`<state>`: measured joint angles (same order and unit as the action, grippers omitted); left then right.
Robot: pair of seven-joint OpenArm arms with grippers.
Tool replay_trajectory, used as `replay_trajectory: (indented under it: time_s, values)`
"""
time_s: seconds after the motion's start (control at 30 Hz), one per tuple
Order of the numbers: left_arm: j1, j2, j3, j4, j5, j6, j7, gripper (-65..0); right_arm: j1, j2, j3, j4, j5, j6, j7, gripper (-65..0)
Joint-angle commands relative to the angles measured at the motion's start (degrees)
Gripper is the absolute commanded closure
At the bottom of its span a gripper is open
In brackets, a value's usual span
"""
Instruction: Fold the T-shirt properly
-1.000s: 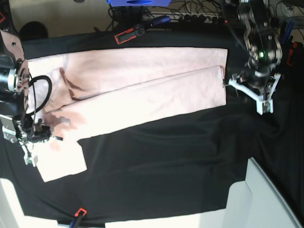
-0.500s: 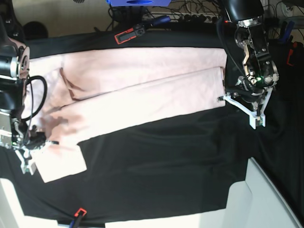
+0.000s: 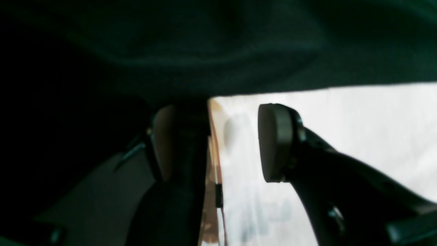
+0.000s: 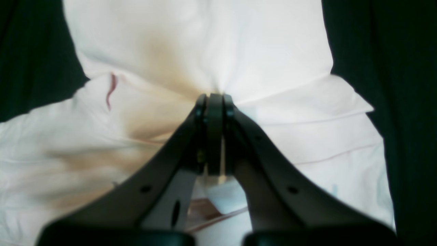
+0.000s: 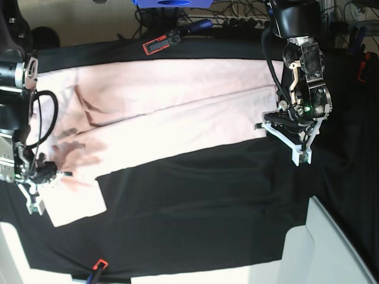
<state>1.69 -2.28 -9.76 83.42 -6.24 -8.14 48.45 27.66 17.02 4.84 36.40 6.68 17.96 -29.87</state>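
Note:
The pale pink T-shirt (image 5: 177,106) lies lengthwise across the far half of the black cloth, one long side folded over, a sleeve at the lower left. My left gripper (image 5: 283,137) is at the shirt's right end, by its lower corner. In the left wrist view it (image 3: 218,143) stands open, and the shirt's (image 3: 341,136) edge runs between its two pads without being pinched. My right gripper (image 5: 35,183) is at the left end near the sleeve. The right wrist view shows it (image 4: 213,99) shut on a gathered pinch of the shirt (image 4: 239,44).
The black table cloth (image 5: 207,201) covers the table, wrinkled in front. Red-and-black clamps sit at the far edge (image 5: 157,43) and near edge (image 5: 98,264). A white box corner (image 5: 331,248) juts in at the lower right. Cables and a blue object (image 5: 172,3) lie behind.
My left gripper has moved left and toward the near side, onto the shirt's right hem corner, and its jaws have opened wider. The right gripper stays shut on the fabric, shifted slightly.

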Motion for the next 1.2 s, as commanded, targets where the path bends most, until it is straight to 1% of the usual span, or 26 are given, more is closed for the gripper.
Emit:
replay_trajectory:
  time_s: [0.0,0.2,0.23,0.3,0.37,0.43,0.53,0.9,0.97,1.0,1.03,1.07,1.1,1.17]
  values:
    - [-1.03,-0.22,-0.04,0.14,-0.31,-0.17,-0.49,-37.6,1.39,0.96,0.21,1.53,0.31,0.02,1.08,0.0]
    - [-2.27,-0.13,-0.22,-2.67,-0.4,-0.17,-0.49,-37.6,0.87,1.14,0.21,1.97,0.31,0.11,1.08,0.0]
    - [-2.7,-0.13,-0.66,-3.55,-0.4,-0.17,-0.49,-37.6,0.87,1.14,0.21,1.97,0.31,0.2,1.08,0.0]
    - [-3.32,-0.05,-3.65,-5.4,-0.57,-0.17,-0.49,-37.6,0.78,1.14,0.21,1.97,0.31,0.2,1.08,0.0]
    - [-4.46,-0.31,-6.2,-7.24,-3.65,-0.17,-0.49,-37.8,0.69,1.14,0.21,1.97,0.31,0.2,1.08,0.0]
    - [-4.99,-0.75,-6.9,-8.91,-6.73,-0.17,-0.49,-37.8,0.43,1.14,0.21,1.97,0.31,0.2,1.08,0.0]
    - [-5.61,-1.45,-6.55,-9.61,-9.45,-0.17,-0.49,-37.8,0.34,1.14,0.3,1.97,0.31,0.2,1.08,0.0]
    - [-8.16,-1.36,-1.36,-15.15,-9.8,-0.17,-0.75,-37.5,0.34,1.14,0.3,1.97,0.31,0.2,0.72,0.0]
    - [-7.89,-1.36,-0.31,-15.15,-9.89,-0.17,-2.07,-36.8,0.34,1.14,0.3,1.97,0.31,0.2,0.72,0.0]
    - [-7.45,-1.36,-0.13,-15.07,-9.89,-0.17,-3.3,-34.8,0.34,1.14,0.3,1.97,0.31,0.29,0.72,0.0]
    - [-7.36,-1.36,-0.13,-15.07,-9.89,-0.17,-3.92,-31.2,0.34,1.14,0.3,1.97,0.31,0.29,0.72,0.0]
    - [-7.36,-1.36,-0.13,-15.33,-9.89,-0.17,-4.18,-26.2,0.34,1.14,0.3,1.97,0.31,0.29,0.72,0.0]
    - [-7.36,-1.36,-0.39,-15.42,-9.63,-0.17,-4.27,-19.3,0.34,1.14,0.3,1.97,0.31,0.29,0.72,0.0]
    - [-7.36,-1.45,-0.48,-15.42,-9.45,-0.17,-4.27,-8.2,0.34,1.14,0.3,1.97,0.31,0.29,0.72,0.0]
